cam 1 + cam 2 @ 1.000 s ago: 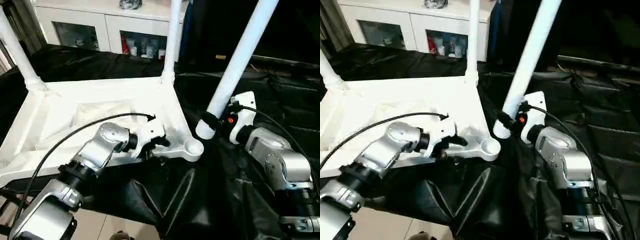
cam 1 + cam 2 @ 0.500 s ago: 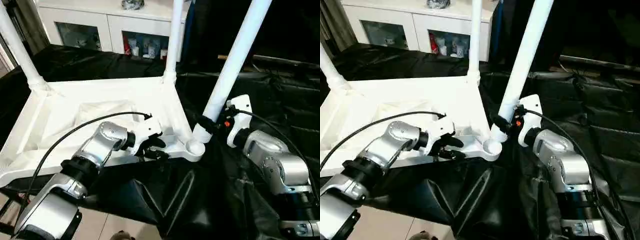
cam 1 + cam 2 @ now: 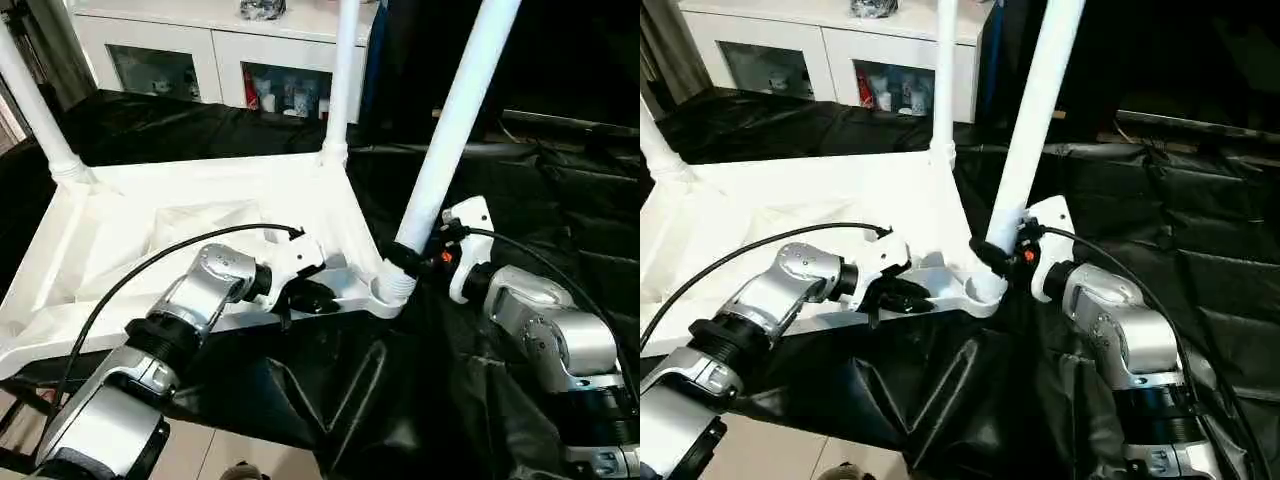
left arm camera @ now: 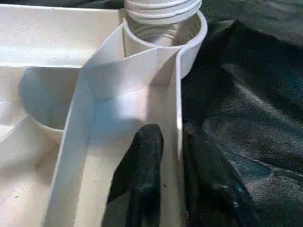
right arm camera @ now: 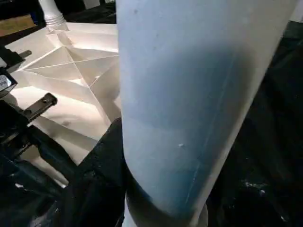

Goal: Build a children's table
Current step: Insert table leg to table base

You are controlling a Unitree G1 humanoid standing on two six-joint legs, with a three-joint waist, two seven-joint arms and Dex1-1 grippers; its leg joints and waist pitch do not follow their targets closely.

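**Now: 3rd leg at the near corner socket, L gripper on the tabletop, R on the leg**

Tabletop lies upside down on the black-draped work table, ribbed underside up. Far-left corner: leg standing in its socket. Far-right corner: 2nd leg also upright in its socket.

L gripper sits at the tabletop's near edge, just left of the near-right corner socket. Wrist view: one black finger inside the rim wall, the other outside, w/ the thin wall between them, so it's pinching the tabletop's edge. A black cable loops from the L forearm to the wrist.

R of that, 3rd leg leans slightly, its threaded lower end sitting at the mouth of the near-right socket; can't tell how far it's in. R gripper is clamped round that leg just above the socket, black fingers wrapping the tube.

Background: white cabinet w/ glass doors
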